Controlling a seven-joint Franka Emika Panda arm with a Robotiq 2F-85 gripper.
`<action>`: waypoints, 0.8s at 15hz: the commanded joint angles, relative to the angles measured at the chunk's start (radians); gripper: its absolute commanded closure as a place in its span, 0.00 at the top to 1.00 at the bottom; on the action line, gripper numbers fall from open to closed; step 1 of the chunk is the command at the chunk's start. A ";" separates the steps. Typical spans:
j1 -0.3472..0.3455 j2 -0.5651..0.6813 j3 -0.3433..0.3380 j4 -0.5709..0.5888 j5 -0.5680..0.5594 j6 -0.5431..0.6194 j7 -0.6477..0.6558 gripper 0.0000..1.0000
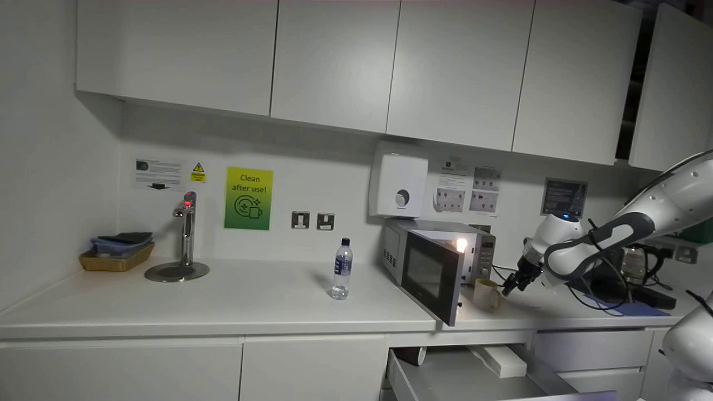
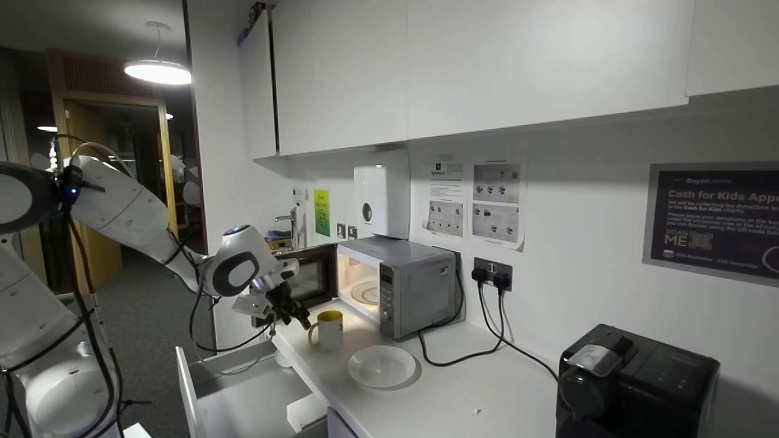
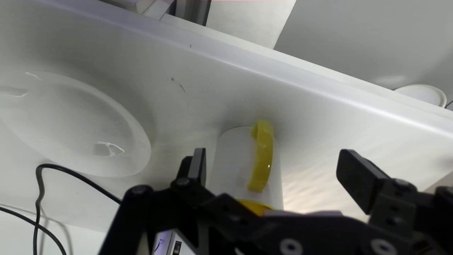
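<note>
1. On the left of the wrist view, one finger (image 3: 197, 166) of the pincer (image 3: 272, 156) hangs just beside the mug (image 3: 231, 159), with the plate (image 3: 63, 120) on its other side; a slight shift toward the plate would probably centre the grip.
2. The mug stands upright on the worktop (image 3: 184, 109) in front of the microwave (image 2: 414, 292), seen between the fingers. The pincer is spread wide and has hold of nothing; no contact shows.
3. The mug's yellow handle (image 3: 263, 159) faces toward the pincer. Lining up squarely before squeezing seems wise, since a one-sided push could slide or tip the mug.
4. The opposite finger (image 3: 357, 177) has the wider gap. Beyond that side, in both exterior views, the microwave's swung-out door (image 1: 429, 273) is near the mug, so sideways sweeps call for care.
5. Farther right, the worktop's front edge (image 3: 336, 83) runs above the pulled-out drawer (image 3: 375, 42); drawing the mug that way leaves little margin, I judge, while lifting straight up looks freer.
</note>
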 commanded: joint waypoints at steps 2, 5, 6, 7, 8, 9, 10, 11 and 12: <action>-0.053 0.065 0.018 0.012 -0.042 0.090 -0.012 1.00; -0.080 0.098 0.029 0.019 -0.069 0.129 -0.005 1.00; -0.091 0.110 0.035 0.024 -0.081 0.144 -0.001 1.00; -0.099 0.120 0.038 0.029 -0.090 0.156 0.000 1.00; -0.109 0.132 0.045 0.034 -0.101 0.168 0.003 1.00; -0.115 0.142 0.048 0.039 -0.122 0.179 0.019 1.00; -0.124 0.154 0.055 0.042 -0.131 0.191 0.026 1.00; -0.130 0.164 0.061 0.047 -0.139 0.200 0.033 1.00; -0.132 0.175 0.066 0.050 -0.142 0.214 0.042 1.00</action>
